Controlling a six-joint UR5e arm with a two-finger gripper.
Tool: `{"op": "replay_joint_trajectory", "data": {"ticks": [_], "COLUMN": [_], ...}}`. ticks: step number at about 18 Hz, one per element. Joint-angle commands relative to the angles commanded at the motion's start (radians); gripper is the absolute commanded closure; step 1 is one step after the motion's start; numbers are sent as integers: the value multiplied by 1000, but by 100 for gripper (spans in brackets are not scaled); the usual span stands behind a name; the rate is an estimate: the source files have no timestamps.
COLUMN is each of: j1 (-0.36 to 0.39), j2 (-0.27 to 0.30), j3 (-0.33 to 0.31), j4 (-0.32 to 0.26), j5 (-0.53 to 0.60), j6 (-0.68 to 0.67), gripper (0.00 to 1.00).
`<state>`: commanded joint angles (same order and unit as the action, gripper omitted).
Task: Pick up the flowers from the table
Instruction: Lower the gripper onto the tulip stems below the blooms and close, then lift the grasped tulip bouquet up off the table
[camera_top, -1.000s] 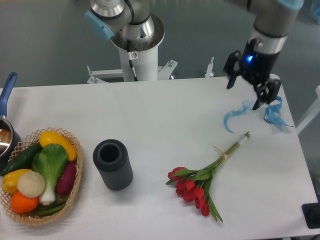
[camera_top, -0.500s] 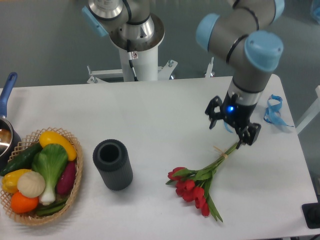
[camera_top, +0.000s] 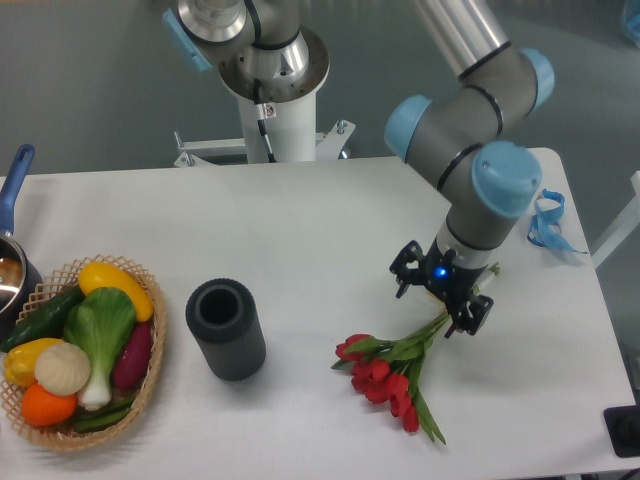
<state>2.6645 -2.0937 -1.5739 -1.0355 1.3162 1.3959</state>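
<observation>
A white tabletop (camera_top: 300, 220) holds flowers (camera_top: 385, 370) with red heads and green leaves and stems, a dark grey ribbed cup (camera_top: 226, 328), and curly blue ribbons (camera_top: 545, 222). A tan woven basket (camera_top: 152, 372) carries a yellow pepper (camera_top: 115, 285), a green leafy vegetable with a white stalk (camera_top: 98, 335), a purple eggplant (camera_top: 133, 357), a cream garlic bulb (camera_top: 62, 368) and an orange fruit (camera_top: 48, 405). The black claw (camera_top: 440, 300), showing a small blue light, hangs from a grey arm with light blue caps (camera_top: 500, 180), and a pot with a blue handle (camera_top: 12, 185) sits at the left edge.

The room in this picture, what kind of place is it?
Probably a robot lab or test bench, set up like a kitchen or a flower shop. A robot arm with its claw works over a white table, which holds red flowers, a basket of toy-like vegetables and a dark vase.
</observation>
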Motion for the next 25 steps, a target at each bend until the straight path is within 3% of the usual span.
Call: {"op": "replay_joint_trajectory", "data": {"ticks": [7,16,20,25], "j1": [2,-15,-34,-34], "j2": [-42,-65,-74,-74], "j3": [0,-8,-49,-58], "j4": [77,94,185,209], "j5": [2,9,12,12], "j6": [-3,-8,-23,-28], "gripper": [0,0,0,29]}}
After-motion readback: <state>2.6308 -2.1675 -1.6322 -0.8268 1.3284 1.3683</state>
